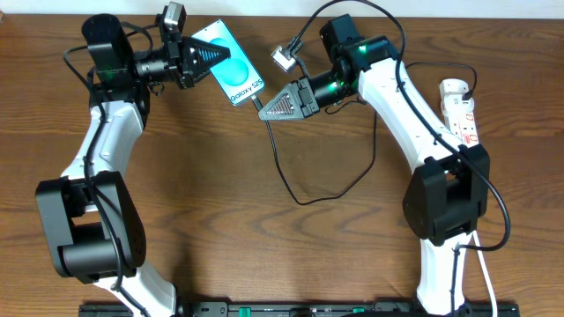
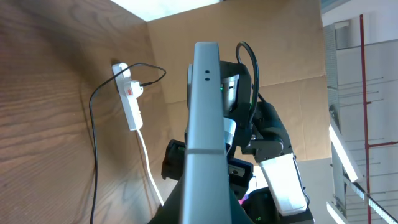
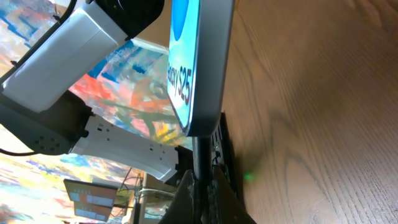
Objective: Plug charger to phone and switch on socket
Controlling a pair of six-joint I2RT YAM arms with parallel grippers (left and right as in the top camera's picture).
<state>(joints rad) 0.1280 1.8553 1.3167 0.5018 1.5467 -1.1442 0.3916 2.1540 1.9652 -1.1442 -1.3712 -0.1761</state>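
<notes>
Nearest the arm bases, the wooden table (image 1: 264,255) carries the slack of the charger (image 1: 302,202): its thin black cable lies in a loose loop on the surface, between the two arms. From that loop one run rises to the right gripper (image 1: 269,108), whose fingers are closed tight on the small black plug at the cable's end. In the right wrist view the plug stem stands straight out from between the fingers and meets the lower edge of the phone (image 1: 238,75); whether it is fully seated cannot be told. The phone is held over the far left centre of the table, turquoise screen up and set at a diagonal, with the "Galaxy S25" text toward the plug end. It does not rest on the wood but is held well clear of it. The left gripper (image 1: 216,55) is clamped on the phone's opposite end, and the left wrist view shows the handset edge-on between its fingers. Well apart, at the far right edge, the socket (image 1: 460,110) lies flat beside the right arm, the charger's other end plugged into it. Its red switch shows, but the switch position cannot be read.
</notes>
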